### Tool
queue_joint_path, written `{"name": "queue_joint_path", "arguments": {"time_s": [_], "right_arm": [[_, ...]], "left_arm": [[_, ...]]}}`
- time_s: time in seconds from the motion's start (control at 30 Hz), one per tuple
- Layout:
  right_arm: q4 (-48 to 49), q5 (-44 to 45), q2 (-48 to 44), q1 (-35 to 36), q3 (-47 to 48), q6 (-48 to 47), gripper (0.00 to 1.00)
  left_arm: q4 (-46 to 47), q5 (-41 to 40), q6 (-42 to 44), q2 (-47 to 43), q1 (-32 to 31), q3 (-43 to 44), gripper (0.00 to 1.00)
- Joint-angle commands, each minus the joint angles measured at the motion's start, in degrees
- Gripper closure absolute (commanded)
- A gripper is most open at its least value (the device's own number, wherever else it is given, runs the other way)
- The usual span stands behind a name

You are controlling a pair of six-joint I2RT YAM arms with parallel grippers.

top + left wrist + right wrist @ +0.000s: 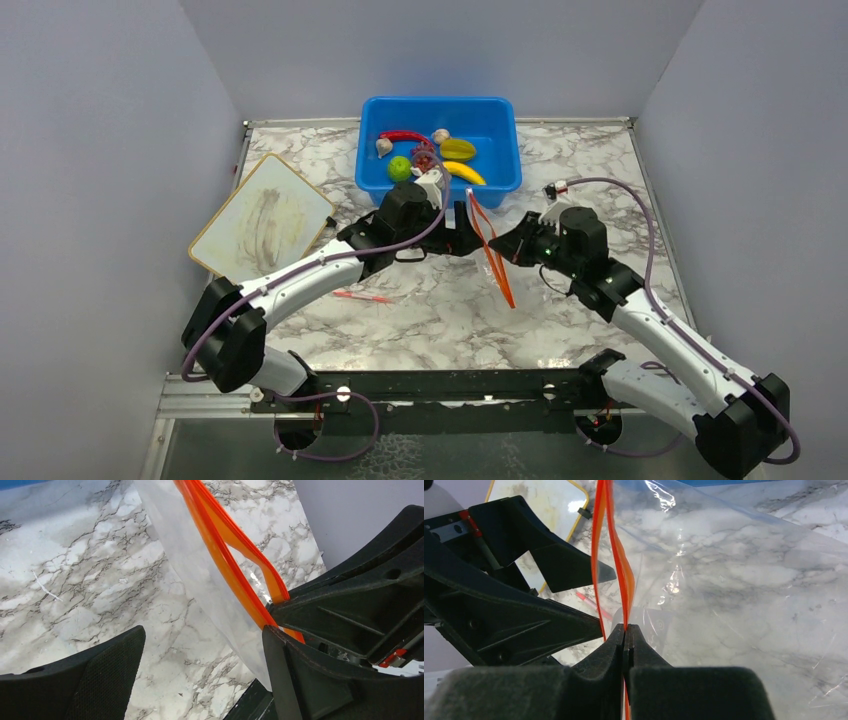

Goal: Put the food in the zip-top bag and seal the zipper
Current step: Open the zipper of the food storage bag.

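Top view: the food lay in the blue tub (440, 101) at the far centre of the table, none of it bagged: chili (407, 135), lime (399, 168), grape bunch (425, 158), starfruit (458, 148), banana (465, 172) and garlic (384, 147). The zipper (490, 250) showed as an orange line just near of the tub, held up between the arms. The right gripper (508, 248) met it from the right, and the left gripper (455, 228) stood just left of it. A board (262, 215) lay at far left. Left wrist view: the left jaws stood wide apart and held nothing. The zip-top bag (200, 580) passed through the gap, nearer the right-hand finger, its two orange lips slightly parted. Right wrist view: the right jaws were fully closed on the strip, with clear film spreading to the right. Assessment: the step in hand appeared to be a second hold on the mouth so it could be opened for loading. The left fingers should close on one lip only, clear of the right pinch. Seizing both lips would keep the mouth shut. The film looked floppy, so a slow closure was advisable.
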Motion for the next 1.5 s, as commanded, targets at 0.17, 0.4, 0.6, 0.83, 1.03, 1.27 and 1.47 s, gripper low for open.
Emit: {"name": "queue_joint_path", "arguments": {"time_s": [0.17, 0.4, 0.6, 0.83, 1.03, 1.27, 1.47], "right_arm": [[-0.5, 4.5, 2.8, 4.0, 5.0, -4.8, 0.99], [-0.5, 7.0, 4.5, 5.6, 4.7, -5.5, 0.99], [-0.4, 8.0, 4.9, 6.3, 5.0, -5.9, 0.99], [-3.9, 11.7, 4.6, 6.5, 7.0, -7.4, 0.99], [-16.2, 23.0, 2.8, 6.5, 12.7, -9.4, 0.99], [-20.9, 27.4, -0.9, 6.5, 14.8, -8.5, 0.99], [-13.5, 12.1, 0.0, 6.5, 14.8, -5.9, 0.85]], "left_arm": [[0.4, -1.5, -2.1, 1.6, -0.3, 3.0, 0.11], [-0.5, -2.6, -4.7, 2.1, -0.2, 3.1, 0.14], [-3.4, -6.2, -5.4, 3.3, -0.1, 4.0, 0.23], [-7.9, -10.1, -3.4, 4.3, -0.1, 5.7, 0.61], [-12.2, -12.4, 1.6, 0.5, -0.1, 7.5, 1.0], [-11.7, -9.7, 4.6, -5.3, -0.1, 6.4, 1.0], [-9.4, -2.6, 3.3, -5.3, -0.2, 7.8, 1.0]]}}
